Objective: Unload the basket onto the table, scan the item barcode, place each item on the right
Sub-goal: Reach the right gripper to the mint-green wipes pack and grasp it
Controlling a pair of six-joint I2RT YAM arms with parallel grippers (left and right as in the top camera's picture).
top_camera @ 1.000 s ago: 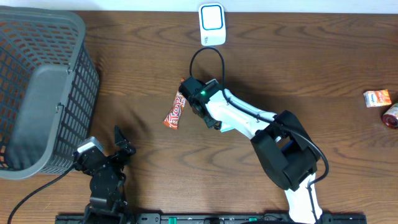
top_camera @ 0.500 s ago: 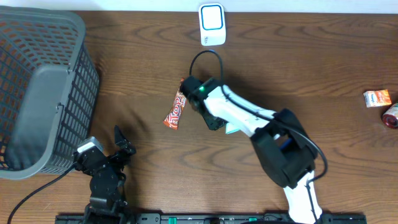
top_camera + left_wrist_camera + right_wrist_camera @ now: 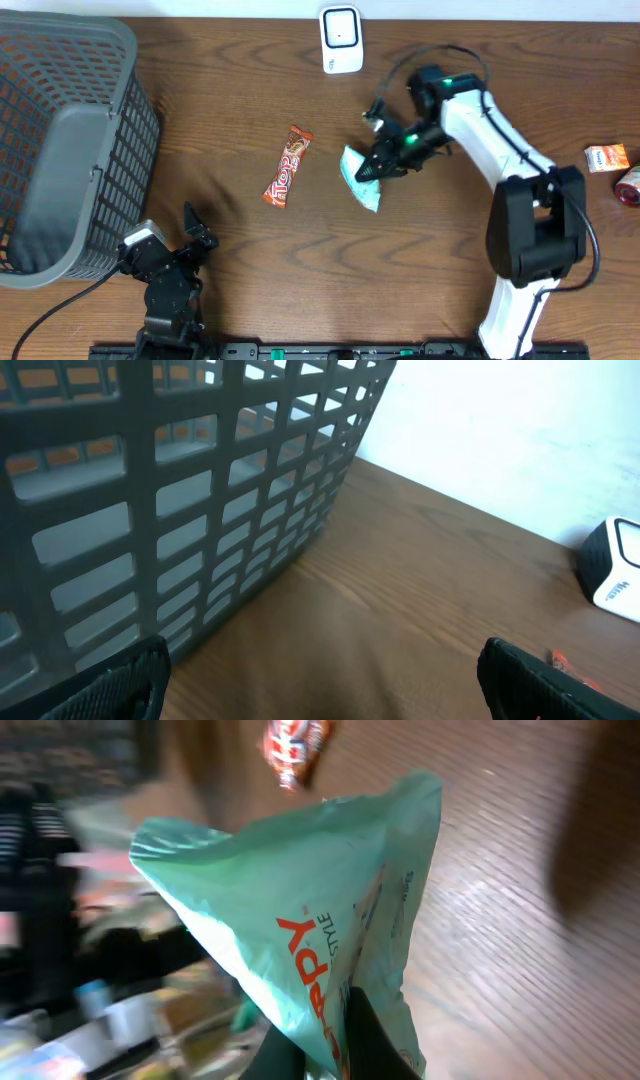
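My right gripper is shut on a mint-green packet with orange print, holding it above the table below the white barcode scanner. In the right wrist view the packet fills the frame, its lower edge pinched between the dark fingers. I see no barcode on the side facing the camera. A red candy bar lies on the table to the left. My left gripper rests open near the front left, nothing between its fingers.
A large grey mesh basket fills the left side; its wall stands close to the left gripper. An orange packet and a red can sit at the right edge. The scanner shows far right in the left wrist view.
The right arm swung from beside the candy bar to the right, its jaws closing on the green packet and carrying it along. The left arm stayed still.
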